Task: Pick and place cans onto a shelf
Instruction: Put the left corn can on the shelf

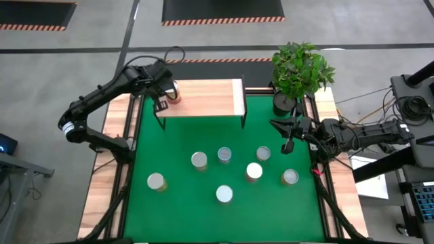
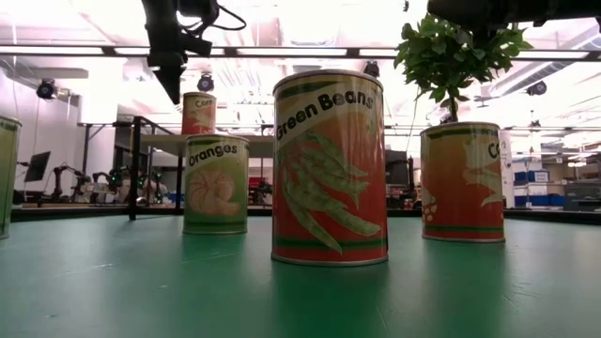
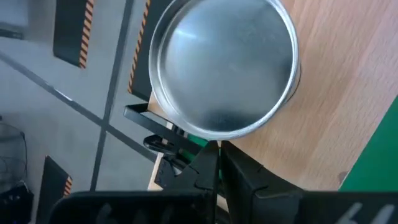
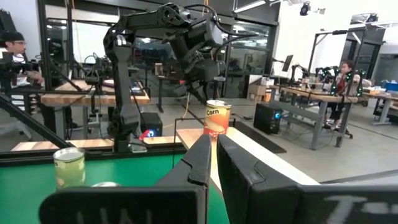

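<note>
- Found one can upright on the left end of the shelf, close to the board's edge
- Hung the left gripper above and just beside that can, fingers pressed together, holding nothing
- Could not tell from the wrist view whether the fingertips brushed the can's side; probably just apart
- Judged this placement done and the next pick due
- Needed a straight lift away first, then the swing out, to avoid tipping the can off the near edge
- Left the other cans standing loose on the mat, well apart from the shelf
- Favoured the nearest mat can for the left arm, fingers opened wide before descent
- Parked the right gripper by the pot, fingers together, empty
</note>
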Controlling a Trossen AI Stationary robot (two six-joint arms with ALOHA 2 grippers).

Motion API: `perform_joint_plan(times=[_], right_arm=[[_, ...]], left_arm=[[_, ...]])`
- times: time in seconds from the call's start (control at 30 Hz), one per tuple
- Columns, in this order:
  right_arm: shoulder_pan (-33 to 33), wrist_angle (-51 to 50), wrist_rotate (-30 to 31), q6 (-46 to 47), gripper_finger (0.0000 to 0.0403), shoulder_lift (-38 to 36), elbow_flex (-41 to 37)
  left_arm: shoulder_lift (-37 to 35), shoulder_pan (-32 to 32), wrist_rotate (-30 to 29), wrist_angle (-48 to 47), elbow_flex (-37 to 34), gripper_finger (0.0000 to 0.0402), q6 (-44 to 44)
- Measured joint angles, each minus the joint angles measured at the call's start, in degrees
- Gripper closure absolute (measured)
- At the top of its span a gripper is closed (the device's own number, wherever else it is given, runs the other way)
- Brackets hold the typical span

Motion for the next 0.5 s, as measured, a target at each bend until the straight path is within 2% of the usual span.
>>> perform_joint_plan(times=[0.13,0.33,0.5], right_arm=[[0.0,0.0,0.0,0.0,0.0385,0.0,0.0],[0.0,-0.1,0.0,0.0,0.0385,0.0,0.0],[0.0,-0.2,0.0,0.0,0.0385,0.0,0.0]], left_arm=[[-0.8,0.0,0.1,-0.1,0.5,0.0401,-1.5],[-2.4,-0.2,9.7,0.1,3.3,0.0402,-1.0],[-2.6,0.3,10.7,6.0,4.8,0.0401,-0.1]])
